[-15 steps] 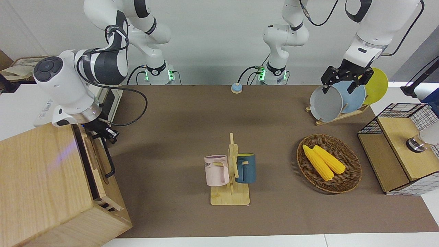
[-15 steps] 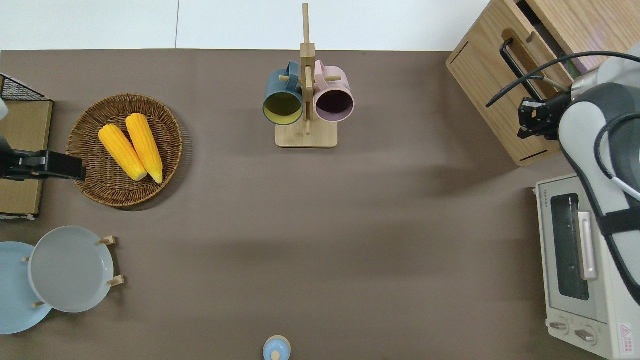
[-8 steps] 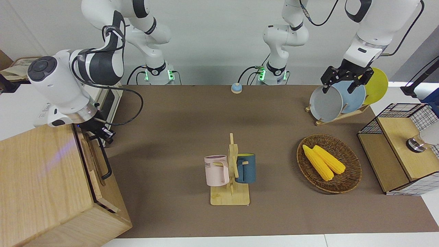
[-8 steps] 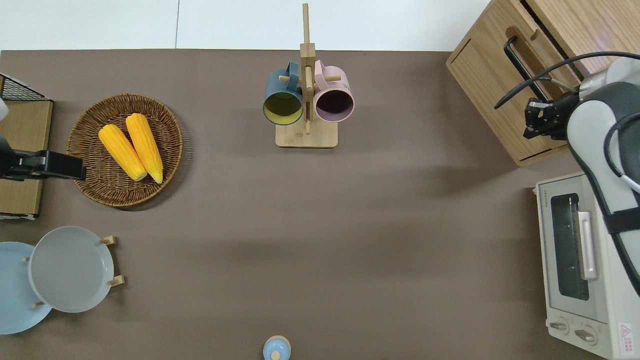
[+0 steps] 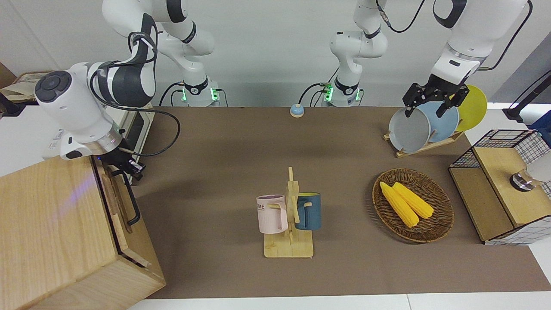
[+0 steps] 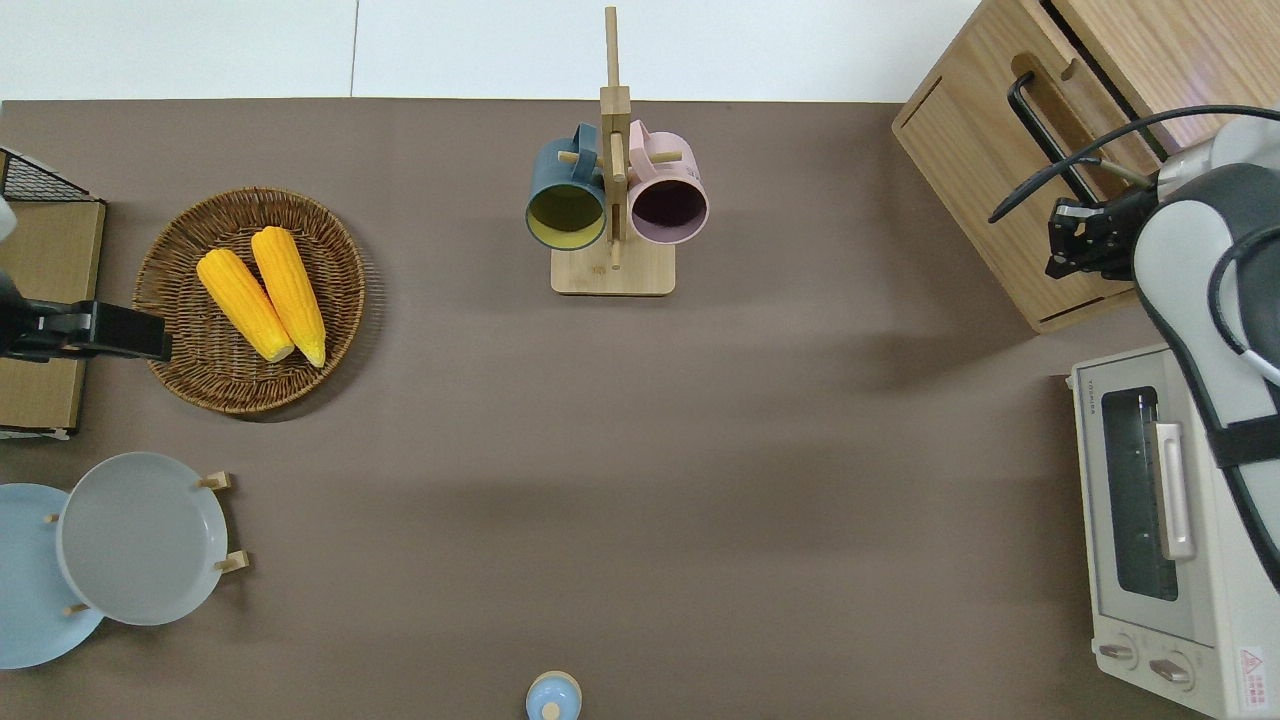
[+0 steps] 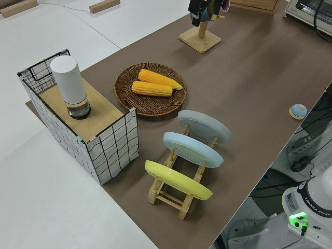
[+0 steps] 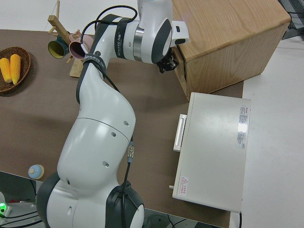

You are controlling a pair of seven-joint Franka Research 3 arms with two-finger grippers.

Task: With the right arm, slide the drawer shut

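Observation:
The pale wooden cabinet (image 5: 51, 232) stands at the right arm's end of the table. Its light-wood drawer (image 5: 116, 202) with the black loop handle (image 5: 131, 198) sits pushed in almost level with the cabinet's front. A thin dark gap shows along the drawer's top edge. In the overhead view the drawer (image 6: 1075, 120) and handle (image 6: 1045, 135) lie at the top corner. My right gripper (image 5: 129, 165) rests against the drawer front at the handle's end nearer to the robots. It also shows in the overhead view (image 6: 1075, 240) and the right side view (image 8: 167, 64). The left gripper (image 5: 432, 101) is parked and open.
A white oven (image 6: 1150, 530) stands beside the cabinet, nearer to the robots. A mug rack (image 6: 612, 200) with two mugs is mid-table. A basket (image 6: 180, 370) with two corn cobs, a plate rack (image 6: 225, 520) and a wire mesh box (image 5: 499, 185) stand toward the left arm's end.
The right gripper has pushed the drawer into the cabinet, and the handle moved in with it. Over the last half second almost nothing moved. The left arm is still.

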